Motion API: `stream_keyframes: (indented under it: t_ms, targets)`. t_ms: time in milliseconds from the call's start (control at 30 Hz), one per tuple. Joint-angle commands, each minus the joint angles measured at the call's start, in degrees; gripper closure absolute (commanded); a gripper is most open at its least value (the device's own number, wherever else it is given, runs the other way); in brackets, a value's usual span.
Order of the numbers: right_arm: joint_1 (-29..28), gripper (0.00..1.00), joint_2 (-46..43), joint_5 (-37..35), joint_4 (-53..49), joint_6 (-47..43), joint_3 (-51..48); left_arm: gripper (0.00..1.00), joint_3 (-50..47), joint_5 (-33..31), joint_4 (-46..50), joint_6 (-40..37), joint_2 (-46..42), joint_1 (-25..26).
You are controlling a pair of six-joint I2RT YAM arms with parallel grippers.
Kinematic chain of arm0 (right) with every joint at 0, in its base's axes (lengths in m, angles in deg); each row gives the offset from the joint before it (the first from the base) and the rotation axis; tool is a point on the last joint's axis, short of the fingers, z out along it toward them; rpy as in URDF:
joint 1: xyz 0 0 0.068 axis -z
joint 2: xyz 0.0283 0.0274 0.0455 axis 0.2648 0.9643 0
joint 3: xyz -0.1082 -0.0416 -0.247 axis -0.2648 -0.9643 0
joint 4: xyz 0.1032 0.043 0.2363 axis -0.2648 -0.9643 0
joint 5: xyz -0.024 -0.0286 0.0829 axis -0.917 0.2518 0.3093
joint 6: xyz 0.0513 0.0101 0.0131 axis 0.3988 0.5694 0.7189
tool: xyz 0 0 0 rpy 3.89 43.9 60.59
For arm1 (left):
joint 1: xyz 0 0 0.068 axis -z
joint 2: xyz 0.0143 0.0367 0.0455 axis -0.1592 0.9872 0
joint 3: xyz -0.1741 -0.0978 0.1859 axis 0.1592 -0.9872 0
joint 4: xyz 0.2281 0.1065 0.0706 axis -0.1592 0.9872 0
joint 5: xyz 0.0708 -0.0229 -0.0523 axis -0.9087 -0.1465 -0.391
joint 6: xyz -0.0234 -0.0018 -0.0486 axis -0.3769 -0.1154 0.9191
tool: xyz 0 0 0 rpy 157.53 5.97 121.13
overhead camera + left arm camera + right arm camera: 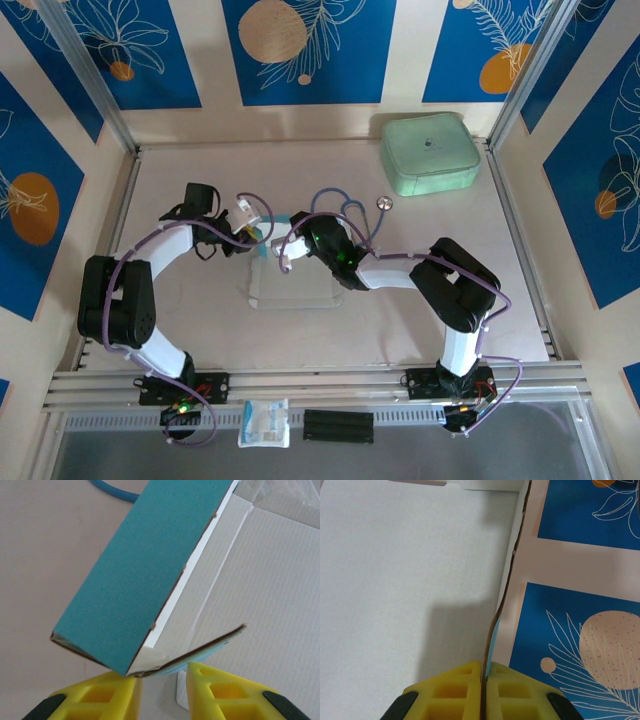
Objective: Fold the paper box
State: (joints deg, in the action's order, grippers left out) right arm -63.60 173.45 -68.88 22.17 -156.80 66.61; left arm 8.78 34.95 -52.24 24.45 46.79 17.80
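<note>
- At desk (200, 330) centre, the paper box (295, 290) is mostly a flat grey-white sheet, with both arms meeting over its 12 o'clock edge.
- Right hand (484, 672): jaws clamped tight on a thin card wall, holding it upright, edge-on in the wrist view.
- Left hand (162, 675): jaws part-way apart, with the corner of a small flap sitting right at the gap. It doesn't look pinched.
- Left wrist view shows one long panel lifted, blue face outward, tilted up off the white base panel towards 10 o'clock.
- Progress call: early. A wall or two is raised and the base is still flat. The end flaps aren't tucked, and no closed blue box has formed.
- Left to do, I'd say: stand up the remaining sides, tuck the flaps and close it.
- Containers: nothing lies on the card's inner face, so the box-to-be is empty.
- A mint-green case (430, 152) sits closed at 1 o'clock, well apart; contents hidden.
- A small packet (264, 422) rests at 6 o'clock by the near rail.
</note>
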Motion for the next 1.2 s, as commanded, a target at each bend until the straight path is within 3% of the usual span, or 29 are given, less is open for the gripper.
stream_keyframes:
  t_ms: [0,400,633,867,933,1033,1100,1167]
  targets:
    - [-1.3,0.92,1.95,3.27,-7.76,-1.74,-2.17,0.71,-1.01,0.1,-6.75,4.15,0.02,1.77]
    - [-1.41,0.92,1.42,2.87,-8.93,-1.03,-2.1,0.65,-0.34,-3.88,-8.98,9.02,2.55,4.06]
    - [-1.32,0.92,1.52,2.68,-9.19,-0.9,-2.09,0.71,1.44,-10.46,-8.19,11.17,4.66,5.13]
    - [-1.32,0.92,1.3,2.72,-9.55,-0.77,-2.02,0.86,1.61,-16.65,-9.62,13.85,5.58,6.18]
    - [-1.32,0.92,1.26,2.66,-9.59,-0.77,-2.02,0.84,1.76,-16.91,-9.69,14.44,5.96,6.7]
    - [-1.32,0.92,1.32,2.59,-9.61,-0.72,-2.15,0.7,2.79,-17.76,-8.63,14.55,6.99,7.67]
    - [-1.41,0.92,1.2,2.52,-9.7,-0.64,-2.12,0.7,3.77,-18.34,-7.67,14.46,8.09,8.0]
    - [-1.4,0.92,1.29,2.54,-9.63,-0.64,-2.14,0.78,4.8,-18.58,-6.62,14.55,9.05,8.01]
